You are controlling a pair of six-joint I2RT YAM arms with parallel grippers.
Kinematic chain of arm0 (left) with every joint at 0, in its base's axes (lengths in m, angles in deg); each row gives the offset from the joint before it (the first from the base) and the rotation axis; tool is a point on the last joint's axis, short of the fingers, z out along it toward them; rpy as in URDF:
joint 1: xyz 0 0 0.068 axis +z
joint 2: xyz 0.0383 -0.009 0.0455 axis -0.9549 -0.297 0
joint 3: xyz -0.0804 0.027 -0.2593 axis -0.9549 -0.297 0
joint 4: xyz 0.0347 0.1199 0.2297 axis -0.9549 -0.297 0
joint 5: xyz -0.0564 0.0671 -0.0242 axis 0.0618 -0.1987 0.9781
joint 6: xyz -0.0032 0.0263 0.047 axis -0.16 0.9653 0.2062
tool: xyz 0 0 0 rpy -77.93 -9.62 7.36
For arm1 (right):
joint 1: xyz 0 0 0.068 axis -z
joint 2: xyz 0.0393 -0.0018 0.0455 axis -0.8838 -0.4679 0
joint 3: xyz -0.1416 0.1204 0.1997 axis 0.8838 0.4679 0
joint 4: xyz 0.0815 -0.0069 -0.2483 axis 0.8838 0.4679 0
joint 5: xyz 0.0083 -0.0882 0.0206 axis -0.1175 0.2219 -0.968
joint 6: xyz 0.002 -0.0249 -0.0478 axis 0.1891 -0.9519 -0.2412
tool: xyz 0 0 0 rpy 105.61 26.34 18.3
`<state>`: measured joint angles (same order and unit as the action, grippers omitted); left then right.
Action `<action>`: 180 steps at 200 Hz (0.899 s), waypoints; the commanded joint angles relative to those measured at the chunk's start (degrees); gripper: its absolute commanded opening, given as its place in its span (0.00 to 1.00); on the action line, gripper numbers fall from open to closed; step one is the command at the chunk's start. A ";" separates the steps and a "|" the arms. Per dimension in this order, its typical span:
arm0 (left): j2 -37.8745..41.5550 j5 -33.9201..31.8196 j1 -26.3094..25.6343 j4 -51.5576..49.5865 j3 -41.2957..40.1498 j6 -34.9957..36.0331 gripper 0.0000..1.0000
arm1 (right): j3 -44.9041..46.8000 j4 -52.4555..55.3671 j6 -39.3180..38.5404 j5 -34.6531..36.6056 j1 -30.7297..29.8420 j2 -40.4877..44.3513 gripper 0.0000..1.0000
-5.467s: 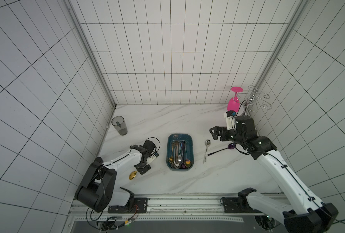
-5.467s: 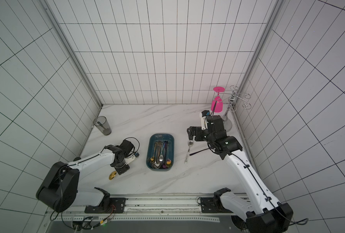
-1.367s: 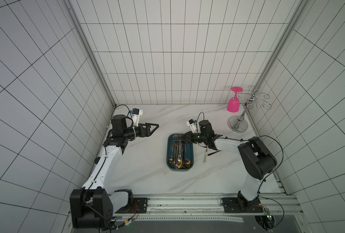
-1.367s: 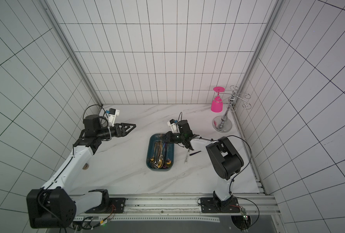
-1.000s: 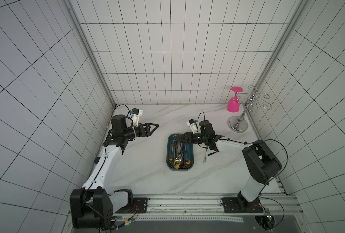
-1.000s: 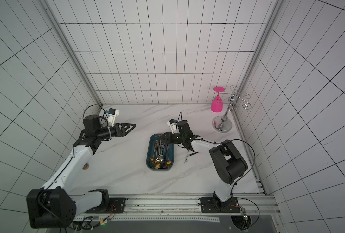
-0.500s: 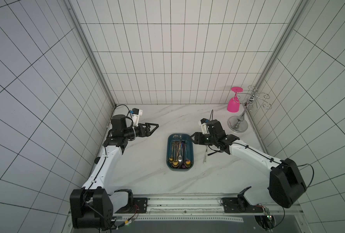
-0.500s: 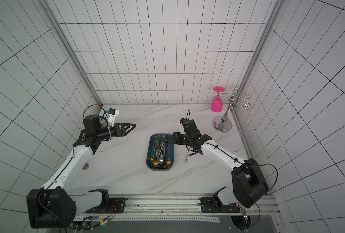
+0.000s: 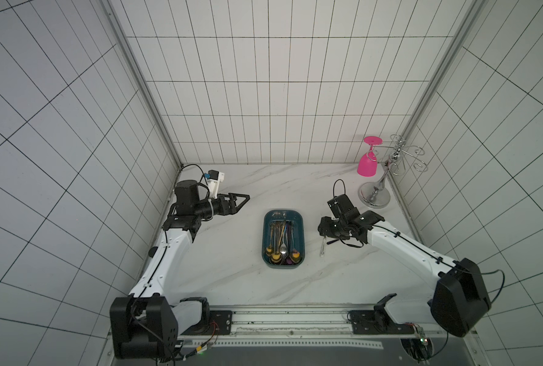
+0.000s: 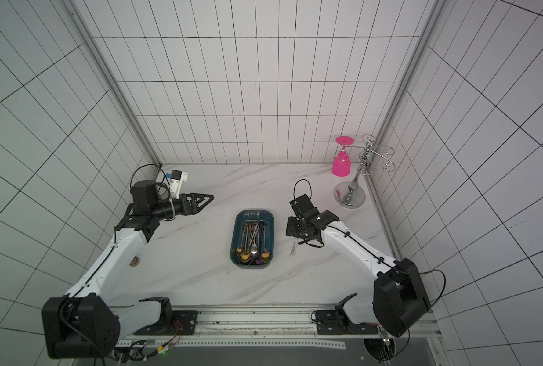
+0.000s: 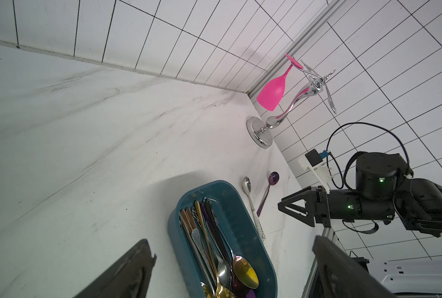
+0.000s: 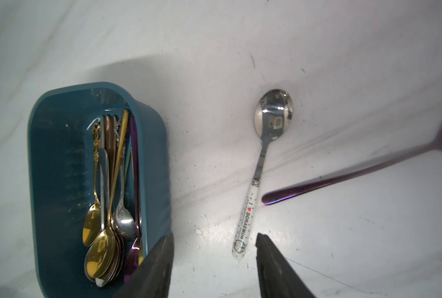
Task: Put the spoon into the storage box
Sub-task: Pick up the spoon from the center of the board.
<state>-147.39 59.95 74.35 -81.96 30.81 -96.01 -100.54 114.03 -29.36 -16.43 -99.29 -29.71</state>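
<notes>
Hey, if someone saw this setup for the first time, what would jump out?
Probably the bright pink wine glass hanging upside down from the chrome rack in the far corner on the robot's right. Next, the teal storage box mid-table, packed with gold and silver spoons, with a white-handled spoon and a purple spoon lying loose on the marble beside it.

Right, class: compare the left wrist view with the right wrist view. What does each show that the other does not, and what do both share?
Only the left wrist view: the pink glass hanging upside down on the chrome rack, the right arm, and the purple spoon whole. Only the right wrist view: readable lettering on the white-handled spoon. Both: the teal storage box holding spoons, and the two loose spoons beside it on the marble table.
</notes>
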 commanded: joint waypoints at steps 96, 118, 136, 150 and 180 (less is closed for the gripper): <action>-0.20 -0.75 0.30 -0.24 1.36 0.65 0.98 | -0.01 1.25 8.45 -0.04 -0.69 -13.00 0.47; -0.06 -0.76 0.22 0.09 0.93 0.64 0.98 | 0.69 -0.68 8.62 -0.34 -0.69 -14.81 0.47; -0.04 -0.75 0.31 -0.30 1.17 0.78 0.98 | 0.10 -0.56 8.32 -0.61 -0.69 -16.83 0.46; -0.22 -0.83 0.32 -0.51 1.49 0.68 0.98 | 0.19 -0.86 8.53 -0.35 -0.69 -17.78 0.46; 0.05 -0.76 0.27 -0.15 0.95 0.78 0.99 | 1.06 -2.77 8.25 -0.69 -0.61 -20.16 0.41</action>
<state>-147.39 59.75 74.35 -82.20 30.81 -96.03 -100.56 112.58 -21.19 -17.04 -99.62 -47.61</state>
